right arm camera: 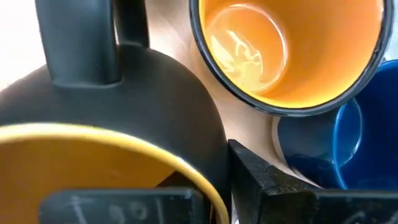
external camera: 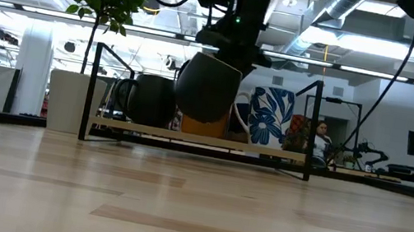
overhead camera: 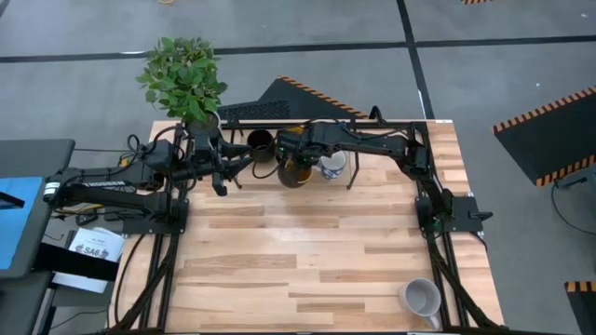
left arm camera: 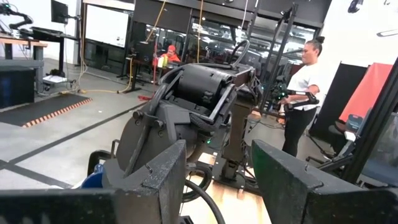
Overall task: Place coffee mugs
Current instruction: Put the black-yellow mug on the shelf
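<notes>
My right gripper (overhead camera: 296,158) reaches to the table's far edge and is shut on a mug, dark outside and yellow-orange inside (external camera: 207,87), tilted above the rack's wooden shelf (external camera: 187,137). On the shelf stand a black mug (external camera: 151,99), a white mug with blue marks (external camera: 269,116), another yellow-orange-lined mug (right arm camera: 286,50) and a dark blue mug (right arm camera: 329,143). A light grey-white mug (overhead camera: 421,298) stands upright near the table's near right corner. My left gripper (overhead camera: 223,179) waits open left of the rack, touching nothing. My right gripper holds the dark, yellow-lined mug by its rim wall (right arm camera: 214,165), on the side away from the handle (right arm camera: 81,43). One finger is inside the mug and the other finger (right arm camera: 267,186) outside. The fingers come from above. The mug is lifted clear of the shelf and tilted.
The black wire rack (overhead camera: 372,116) stands along the far edge. A white plant pot (external camera: 68,101) with a leafy plant (overhead camera: 183,79) stands at the far left corner beside it. Bare wooden tabletop (overhead camera: 307,251) stretches toward the near edge. People stand in the room beyond.
</notes>
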You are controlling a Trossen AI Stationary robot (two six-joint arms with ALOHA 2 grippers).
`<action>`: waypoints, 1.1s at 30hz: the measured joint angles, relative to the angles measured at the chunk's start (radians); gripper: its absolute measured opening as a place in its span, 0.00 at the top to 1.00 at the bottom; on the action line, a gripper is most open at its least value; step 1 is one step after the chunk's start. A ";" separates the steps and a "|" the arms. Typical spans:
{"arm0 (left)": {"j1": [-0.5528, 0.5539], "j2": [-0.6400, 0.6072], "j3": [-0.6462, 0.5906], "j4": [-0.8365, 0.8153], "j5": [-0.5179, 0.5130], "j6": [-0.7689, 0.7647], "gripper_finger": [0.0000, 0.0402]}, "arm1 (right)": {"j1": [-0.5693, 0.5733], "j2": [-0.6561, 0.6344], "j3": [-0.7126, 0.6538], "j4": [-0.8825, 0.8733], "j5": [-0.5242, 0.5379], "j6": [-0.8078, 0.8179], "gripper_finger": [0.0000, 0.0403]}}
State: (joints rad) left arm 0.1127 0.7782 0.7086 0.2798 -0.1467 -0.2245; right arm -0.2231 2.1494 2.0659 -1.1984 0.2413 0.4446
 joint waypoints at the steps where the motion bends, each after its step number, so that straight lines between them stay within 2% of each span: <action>1: 0.000 0.000 0.000 0.000 0.000 0.000 0.59 | 0.000 0.000 0.000 0.000 0.000 0.000 0.83; 33: 0.000 0.000 0.000 -0.001 0.000 0.000 0.59 | -0.041 0.000 -0.001 0.026 -0.004 0.000 0.79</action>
State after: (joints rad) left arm 0.1125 0.7784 0.7086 0.2787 -0.1463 -0.2249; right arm -0.2642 2.1494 2.0651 -1.1728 0.2373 0.4446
